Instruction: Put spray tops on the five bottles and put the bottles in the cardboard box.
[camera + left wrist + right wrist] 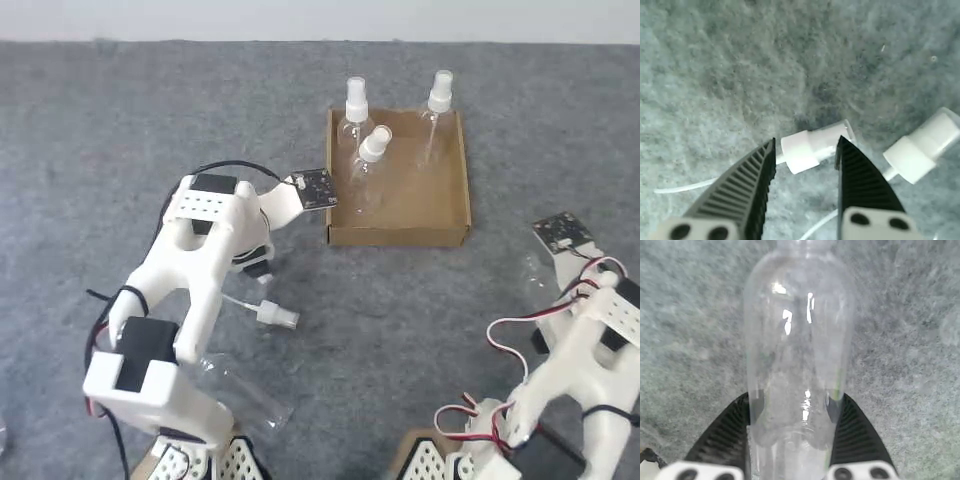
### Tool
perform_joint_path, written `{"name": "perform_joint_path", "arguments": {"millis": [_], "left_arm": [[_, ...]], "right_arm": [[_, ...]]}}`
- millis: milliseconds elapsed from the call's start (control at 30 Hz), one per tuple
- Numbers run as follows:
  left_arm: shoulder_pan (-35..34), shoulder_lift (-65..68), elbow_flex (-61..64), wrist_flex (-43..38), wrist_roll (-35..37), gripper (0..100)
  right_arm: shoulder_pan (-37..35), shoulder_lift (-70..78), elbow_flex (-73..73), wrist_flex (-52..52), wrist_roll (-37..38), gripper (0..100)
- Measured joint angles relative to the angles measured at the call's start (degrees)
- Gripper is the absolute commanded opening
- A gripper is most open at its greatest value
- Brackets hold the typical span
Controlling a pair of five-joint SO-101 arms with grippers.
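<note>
Capping step: bottle 4 of 5 by my read, since 3 capped bottles (372, 165) stand in the cardboard box (395, 236)
Left gripper (806, 141): fingers part open, low over the grey mat (715, 60), pinching nothing
Spray top (807, 150): on its side on the mat, right between the 2 left fingers, neither one touching it as far as I can tell; dip tube (685, 187) trails off to one side
Second spray top (922, 147): just beside, outside the fingers
Right gripper (794, 401): clamped on a clear bottle (800, 335), 1 finger each side of the body, neck pointing away, no top on it
Loose bottle (245, 395): on its side on the mat under the left arm (190, 270), uncapped
Next move: likely open the left fingers again before gripping the top and lifting — then line the tube up with the held bottle's neck; the tube is thin and may snag
</note>
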Motion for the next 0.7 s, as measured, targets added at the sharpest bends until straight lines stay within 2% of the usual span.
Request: {"name": "perform_joint_path", "arguments": {"millis": [133, 500, 700], "left_arm": [[0.0, -0.9, -0.8, 1.4, 0.1, 17], [-0.2, -6.4, -7.3, 17.8, -1.6, 17], [0.2, -6.4, -0.3, 11.0, -2.1, 22]], "right_arm": [[0.2, 0.0, 0.0, 0.0, 0.0, 0.6], [0.4, 0.0, 0.0, 0.0, 0.0, 0.6], [0.4, 0.0, 0.0, 0.0, 0.0, 0.6]]}}
